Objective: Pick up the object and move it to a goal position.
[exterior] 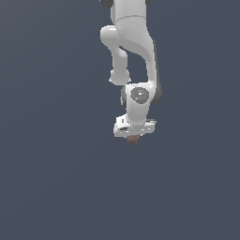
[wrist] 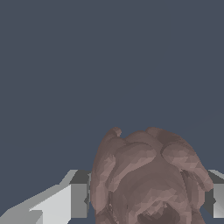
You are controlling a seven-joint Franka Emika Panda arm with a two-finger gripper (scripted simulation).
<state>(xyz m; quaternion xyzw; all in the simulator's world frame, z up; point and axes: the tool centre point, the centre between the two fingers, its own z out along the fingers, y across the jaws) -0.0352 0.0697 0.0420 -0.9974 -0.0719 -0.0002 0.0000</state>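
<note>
White and blocky, the gripper [exterior: 133, 136] hangs at the end of the Panda arm [exterior: 133, 51], which reaches down from the top edge of the exterior view, a little to that view's right of centre. The arm bends through several rounded joints, and a grey disc marks the wrist joint just above the hand. Below the hand's pale body, only a small patch of reddish-brown shows: the object [exterior: 133, 138], peeking out at the underside and much narrower than the hand above it.

In the wrist view, going from one side to the other, a pale finger [wrist: 72, 199] with a dark pad stands hard against one flank of the object [wrist: 148, 179]. The lump fills the gap between the fingers, its surface bumpy, lobed and mottled in brown and dull pink. On the far side of it, the second finger [wrist: 216, 199] shows at the picture's edge, likewise pressed to the lump. So the jaws are pinched onto the object, one on each side.

Around everything lies a flat, plain dark blue-grey background [exterior: 47, 164]; whether the object touches any surface beneath it cannot be told.
</note>
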